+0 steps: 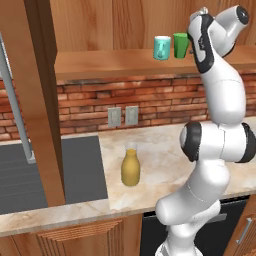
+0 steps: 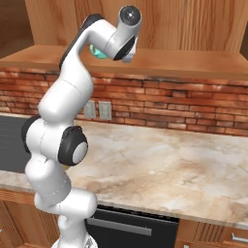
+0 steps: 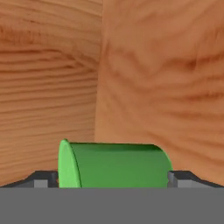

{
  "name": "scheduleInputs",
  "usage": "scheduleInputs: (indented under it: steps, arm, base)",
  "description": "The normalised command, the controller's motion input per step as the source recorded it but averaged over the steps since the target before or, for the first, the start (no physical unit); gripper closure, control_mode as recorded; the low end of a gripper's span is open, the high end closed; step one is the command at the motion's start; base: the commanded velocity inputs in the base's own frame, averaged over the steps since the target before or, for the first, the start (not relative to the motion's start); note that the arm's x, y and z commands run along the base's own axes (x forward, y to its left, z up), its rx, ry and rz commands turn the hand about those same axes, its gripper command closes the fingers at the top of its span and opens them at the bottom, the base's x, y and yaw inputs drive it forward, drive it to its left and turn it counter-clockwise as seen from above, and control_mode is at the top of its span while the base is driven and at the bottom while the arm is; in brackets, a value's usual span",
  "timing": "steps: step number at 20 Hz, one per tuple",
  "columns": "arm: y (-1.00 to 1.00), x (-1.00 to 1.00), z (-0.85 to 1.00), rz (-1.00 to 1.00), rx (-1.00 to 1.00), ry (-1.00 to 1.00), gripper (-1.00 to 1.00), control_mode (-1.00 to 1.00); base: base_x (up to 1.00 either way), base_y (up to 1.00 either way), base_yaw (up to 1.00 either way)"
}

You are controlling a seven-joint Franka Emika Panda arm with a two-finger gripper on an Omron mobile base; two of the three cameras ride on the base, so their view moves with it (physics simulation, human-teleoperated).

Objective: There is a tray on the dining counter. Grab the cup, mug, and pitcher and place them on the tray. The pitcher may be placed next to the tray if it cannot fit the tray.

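Up on the wooden shelf (image 1: 125, 62) above the brick wall, the cup (image 1: 180, 45) stands beside the mug (image 1: 162, 47), the mug at its 9 o'clock in the left base view. The arm has its hand raised to shelf height so the gripper (image 3: 113, 178) can take the cup from the side; a grasp from above looks awkward so close under the cabinet. In the hand view the cup (image 3: 114, 165) lies sideways across the frame because the hand is rolled, with one fingertip (image 3: 43, 179) at its 9 o'clock and the other at its 3 o'clock. The jaws stand wide apart, bracketing the cup without pinching it; nothing is held. The pitcher (image 1: 131, 168) waits on the marble counter (image 1: 165, 150) below, at about 7 o'clock from the cup, upright and untouched. My guess: closing on the cup comes next.
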Motion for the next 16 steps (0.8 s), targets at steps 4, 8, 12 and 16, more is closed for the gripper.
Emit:
scheduleInputs:
  steps: [4, 8, 12, 16]
  arm:
    - [0.00, 0.19, 0.00, 0.00, 0.00, 0.05, -1.00, -1.00]
    - [0.00, 0.16, 0.00, 0.00, 0.00, 0.05, -1.00, -1.00]
    - [0.00, 0.15, 0.00, 0.00, 0.00, 0.03, -1.00, -1.00]
    - [0.00, 0.10, 0.00, 0.02, 0.00, 0.05, -1.00, -1.00]
  base:
    - [0.00, 0.00, 0.00]
    - [0.00, 0.00, 0.00]
    - [0.00, 0.00, 0.00]
    - [0.00, 0.00, 0.00]
